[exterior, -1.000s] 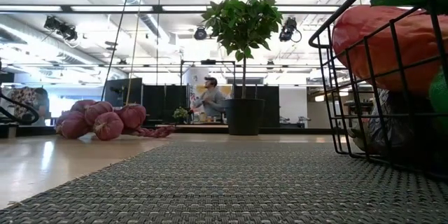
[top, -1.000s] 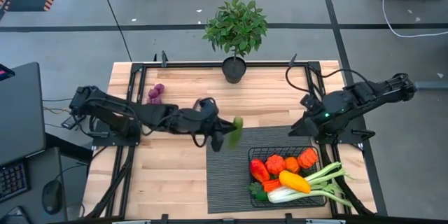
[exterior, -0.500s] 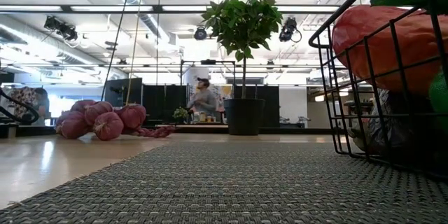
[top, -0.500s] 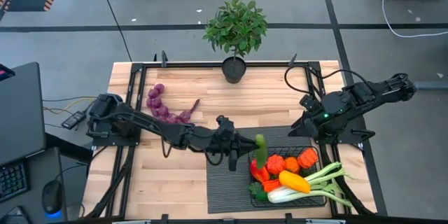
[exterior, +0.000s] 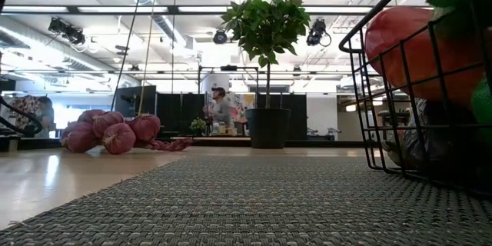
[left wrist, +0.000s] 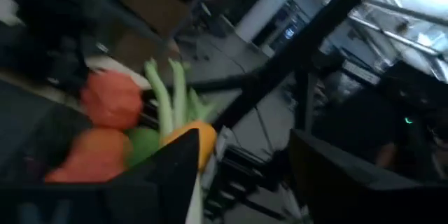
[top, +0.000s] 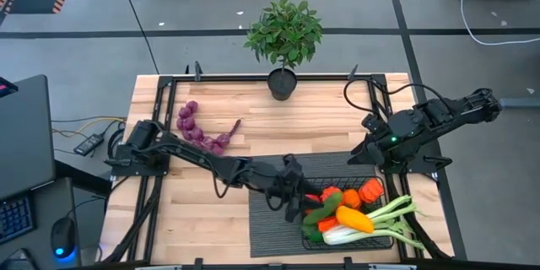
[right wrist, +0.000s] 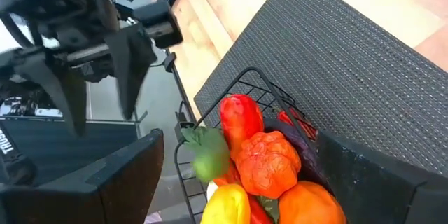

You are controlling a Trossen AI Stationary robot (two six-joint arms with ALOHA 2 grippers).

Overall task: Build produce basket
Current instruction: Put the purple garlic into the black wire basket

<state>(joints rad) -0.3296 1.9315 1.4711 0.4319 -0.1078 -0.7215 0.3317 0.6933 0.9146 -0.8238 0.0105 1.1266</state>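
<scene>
In the high view the basket (top: 381, 238) sits in the lower right of the frame on the dark mat (top: 274, 219), and it is already full of toy produce: a red pepper (right wrist: 240, 117), a bumpy orange piece (right wrist: 267, 165), a yellow pepper (top: 354, 218), a leek (top: 391, 216) that sticks out over the right rim, and a green cucumber (top: 321, 210) lying across the left part of the pile. The left gripper (top: 295, 204) is at the left rim of the basket, just beside the cucumber; in the right wrist view its two fingers (right wrist: 131, 59) stand apart with nothing between them, and the cucumber (right wrist: 208, 156) is free below them, so I judge it is released. The right gripper (top: 358, 153) waits above the upper right corner of the mat, with its jaws wide and empty. The purple onions (top: 200, 131) lie alone on the wooden table (top: 211, 219) in the upper left, well apart from the basket. They look light, probably hollow plastic, but the chain of round beads is likely to bend and swing. I think it is best to take hold in the middle of the bunch, across one bead, not at the thin stem end.
</scene>
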